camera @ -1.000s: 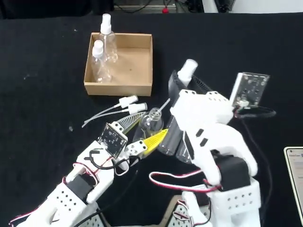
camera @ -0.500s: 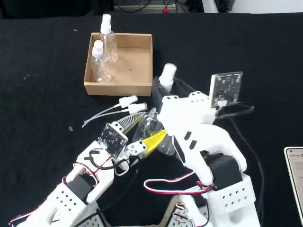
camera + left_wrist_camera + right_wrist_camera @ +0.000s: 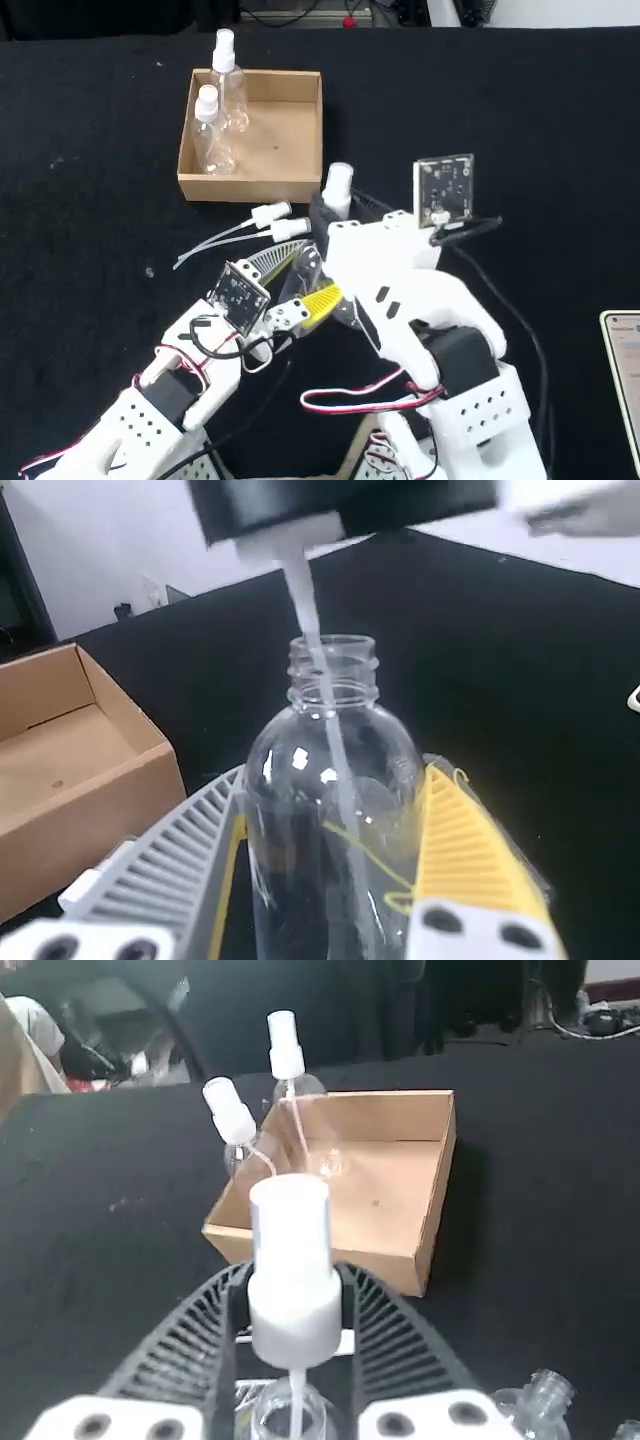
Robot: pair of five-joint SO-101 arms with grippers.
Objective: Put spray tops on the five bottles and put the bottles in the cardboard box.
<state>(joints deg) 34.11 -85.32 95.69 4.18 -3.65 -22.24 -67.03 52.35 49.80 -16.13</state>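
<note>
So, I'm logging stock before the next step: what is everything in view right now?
cardboard box: one, brown, far side
capped bottles: two, clear, in the box
loose spray tops: two, white, beside the box
open bottle: one, clear, in left gripper
held spray top: one, white, tube in that bottle's neck
spare bottles: two, clear, uncapped, near right gripper
table: black
left gripper: grey and yellow, grips open bottle
right gripper: black, grips held spray top

2 bottles [image 3: 214, 142] in cardboard box [image 3: 250, 188], apparently 2 spray tops [image 3: 271, 213] before it
</note>
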